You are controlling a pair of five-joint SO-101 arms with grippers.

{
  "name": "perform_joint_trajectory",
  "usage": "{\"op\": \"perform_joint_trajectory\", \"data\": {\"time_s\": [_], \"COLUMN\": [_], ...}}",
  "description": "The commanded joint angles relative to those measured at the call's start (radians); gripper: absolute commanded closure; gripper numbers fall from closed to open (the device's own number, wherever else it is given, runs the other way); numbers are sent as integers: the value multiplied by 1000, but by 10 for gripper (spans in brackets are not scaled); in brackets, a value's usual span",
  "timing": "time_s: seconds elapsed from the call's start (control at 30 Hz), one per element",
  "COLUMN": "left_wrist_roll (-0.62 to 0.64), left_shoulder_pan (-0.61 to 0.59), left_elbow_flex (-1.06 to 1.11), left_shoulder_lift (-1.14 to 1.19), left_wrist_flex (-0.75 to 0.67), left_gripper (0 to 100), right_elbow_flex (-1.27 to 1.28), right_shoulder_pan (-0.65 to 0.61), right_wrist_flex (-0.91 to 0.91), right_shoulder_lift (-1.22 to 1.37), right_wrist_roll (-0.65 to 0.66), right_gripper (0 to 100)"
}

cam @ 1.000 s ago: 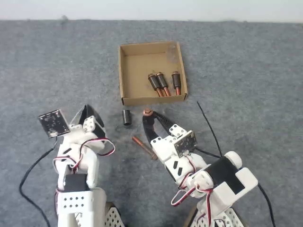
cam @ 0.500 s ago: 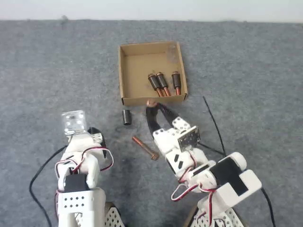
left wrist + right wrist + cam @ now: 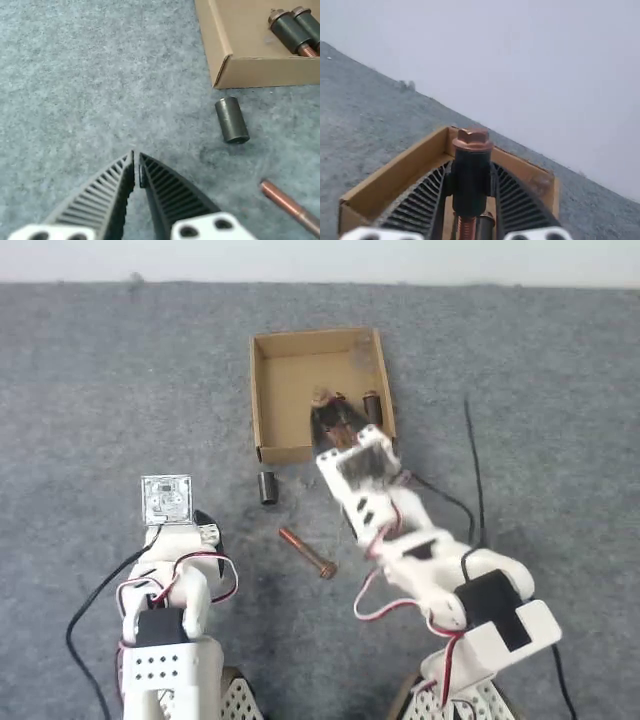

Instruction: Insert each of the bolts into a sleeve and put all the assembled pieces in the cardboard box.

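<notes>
Motion over the last second belongs mostly to the right arm. Its right end effector [image 3: 335,418] was short of the near wall of the shallow brown cardboard box [image 3: 256,390] and has now swung forward to hang over the box's inside. It pinches an assembled piece [image 3: 471,150], a copper-coloured hex-headed bolt pushed through a dark cylindrical sleeve, which stands upright between the ribbed black fingers [image 3: 512,200]. My reading is that this piece is at the drop-off stage and only needs releasing.

The left arm has drawn back toward its base. Its left end effector [image 3: 136,156] points at bare grey carpet-like tabletop [image 3: 520,390], with the fingers pressed almost together and holding nothing.

The short dark loose sleeve [image 3: 268,487] lies on its side just outside the box's near wall, and the long copper loose bolt [image 3: 307,552] lies apart from it, nearer the arms. Neither has shifted, so one pairing is still to be made.

Inside the box, finished pieces lie by the near right part. The left wrist view shows two side by side [image 3: 290,32]. From above one is clear at the right [image 3: 372,405], while the right arm hides the others. The rest of the box floor is bare cardboard.
</notes>
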Motion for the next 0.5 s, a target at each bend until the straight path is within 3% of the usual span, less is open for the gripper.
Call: {"op": "perform_joint_trajectory", "data": {"time_s": [0.0,0.27,0.47], "left_wrist_roll": [-12,-12,-12], "left_shoulder_pan": [-5,-5,-5], "left_elbow_flex": [-10,-10,-10], "left_shoulder_lift": [-9,-9,-9], "left_wrist_flex": [5,5,6], "left_gripper": [988,988,988], "right_elbow_flex": [-250,-502,-666], "right_shoulder_pan": [77,117,122], "right_wrist_flex": [266,733,868], "right_shoulder_lift": [-70,-53,97], "right_wrist_roll": [14,12,12], "right_gripper": [992,992,992]}}
